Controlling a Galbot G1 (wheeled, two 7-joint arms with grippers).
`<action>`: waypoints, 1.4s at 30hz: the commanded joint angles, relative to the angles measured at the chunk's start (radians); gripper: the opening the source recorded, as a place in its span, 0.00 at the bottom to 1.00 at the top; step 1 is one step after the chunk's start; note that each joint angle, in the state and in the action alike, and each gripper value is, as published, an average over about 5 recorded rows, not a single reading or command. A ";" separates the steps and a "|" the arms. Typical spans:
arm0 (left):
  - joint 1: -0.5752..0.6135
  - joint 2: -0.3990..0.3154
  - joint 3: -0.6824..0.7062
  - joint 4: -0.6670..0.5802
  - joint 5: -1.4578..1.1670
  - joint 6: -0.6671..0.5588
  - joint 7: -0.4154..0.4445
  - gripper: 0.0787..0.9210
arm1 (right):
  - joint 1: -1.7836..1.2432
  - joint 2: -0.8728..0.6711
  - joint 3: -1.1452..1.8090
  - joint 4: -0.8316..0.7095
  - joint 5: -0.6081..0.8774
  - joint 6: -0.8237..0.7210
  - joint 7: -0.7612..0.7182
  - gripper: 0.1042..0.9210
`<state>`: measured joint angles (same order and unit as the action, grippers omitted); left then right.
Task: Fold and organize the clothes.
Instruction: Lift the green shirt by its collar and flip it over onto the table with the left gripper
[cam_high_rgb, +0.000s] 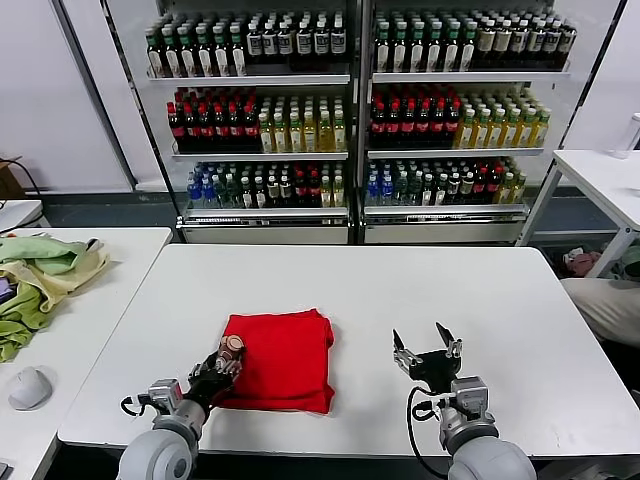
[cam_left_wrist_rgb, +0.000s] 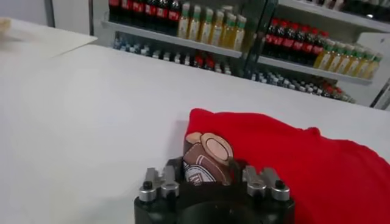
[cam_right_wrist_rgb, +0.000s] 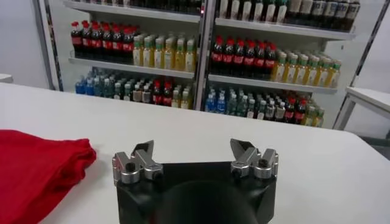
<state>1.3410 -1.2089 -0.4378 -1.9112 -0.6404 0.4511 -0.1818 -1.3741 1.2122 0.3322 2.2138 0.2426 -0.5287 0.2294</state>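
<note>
The red T-shirt (cam_high_rgb: 278, 360) lies folded into a compact rectangle on the white counter (cam_high_rgb: 480, 300), left of centre and close to the front edge. Its long axis runs from the front edge toward the back edge.

The left gripper (cam_high_rgb: 222, 366) is at the middle of the shirt's left edge. Its jaws are closing on a lifted flap of the shirt, which shows the brown-and-beige cartoon print (cam_left_wrist_rgb: 207, 158) turned upward between the fingers. The rest of the shirt extends from these jaws toward the centre of the counter.

The right gripper (cam_high_rgb: 427, 352) hovers over bare counter, to the right of the shirt and apart from it, near the front edge. Its jaws are released, spread wide and grasp nothing. In the right wrist view the shirt's edge (cam_right_wrist_rgb: 36, 173) lies well to one side of the jaws.

The left arm is the nearer arm. Any remaining fold or squaring of the shirt likely depends on it.

No writing on the print can be read. Labels on the bottles (cam_high_rgb: 300, 120) in the shelves behind the counter are too small to read.
</note>
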 joint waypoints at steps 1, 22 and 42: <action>0.002 -0.003 -0.007 0.011 -0.078 0.018 0.010 0.45 | 0.005 -0.001 0.000 -0.005 0.003 0.001 0.001 0.88; 0.039 0.330 -0.588 -0.254 -0.316 0.133 -0.040 0.06 | -0.010 -0.010 0.042 0.006 0.018 0.014 -0.005 0.88; -0.269 -0.117 0.441 -0.141 0.212 0.130 0.063 0.06 | -0.056 -0.012 0.101 0.011 0.023 0.023 -0.005 0.88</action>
<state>1.2444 -1.1681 -0.4155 -2.1504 -0.6226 0.5719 -0.1577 -1.4133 1.1985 0.4138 2.2243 0.2661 -0.5076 0.2240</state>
